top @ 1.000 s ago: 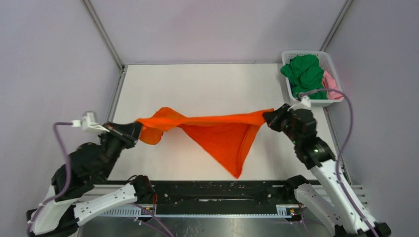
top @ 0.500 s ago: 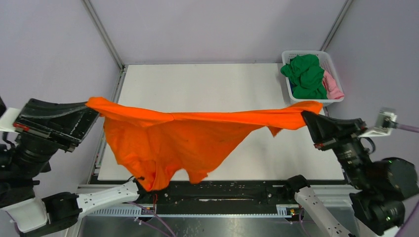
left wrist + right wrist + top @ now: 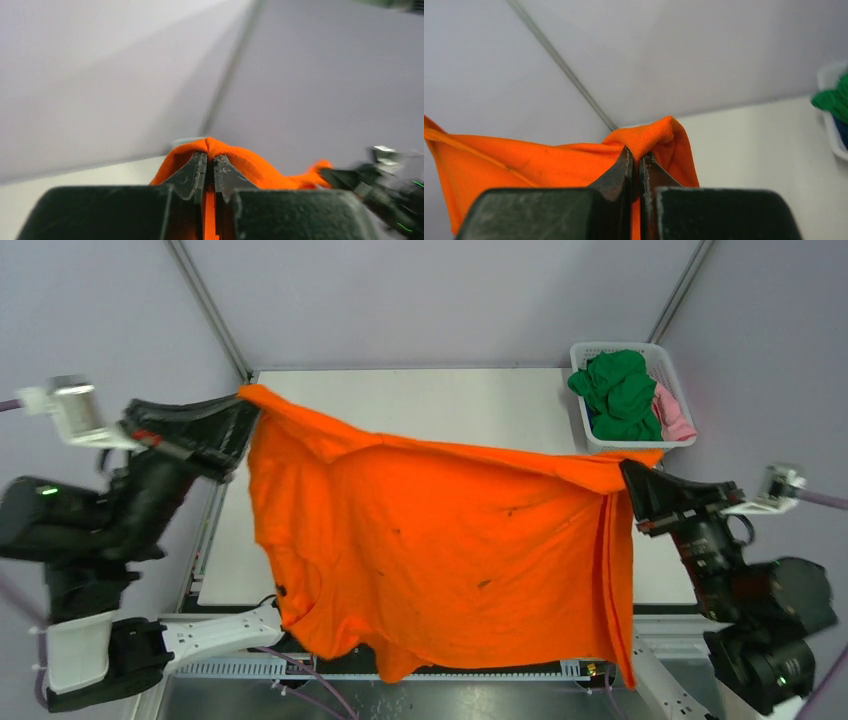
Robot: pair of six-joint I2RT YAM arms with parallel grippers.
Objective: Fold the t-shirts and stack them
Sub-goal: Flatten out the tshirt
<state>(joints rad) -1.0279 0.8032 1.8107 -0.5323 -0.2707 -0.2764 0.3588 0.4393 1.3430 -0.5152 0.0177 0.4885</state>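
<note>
The bright orange t-shirt (image 3: 440, 540) hangs spread out in the air between both grippers, high above the table, its lower edge drooping past the near table edge. My left gripper (image 3: 245, 405) is shut on its upper left corner; the cloth bulges over the pinched tips in the left wrist view (image 3: 210, 157). My right gripper (image 3: 630, 468) is shut on the upper right corner, with the cloth folded over the tips in the right wrist view (image 3: 636, 155). A green t-shirt (image 3: 620, 390) and a pink t-shirt (image 3: 675, 415) lie in the basket.
The white lattice basket (image 3: 585, 355) stands at the table's far right corner; it also shows at the right edge of the right wrist view (image 3: 831, 130). The white table (image 3: 420, 400) lies under the shirt. Grey walls with metal posts enclose the back and sides.
Both grippers have risen and spread apart with the orange shirt. It went from a bunched, twisted strip near the table to a wide hanging sheet. The left gripper moved up and farther back.
</note>
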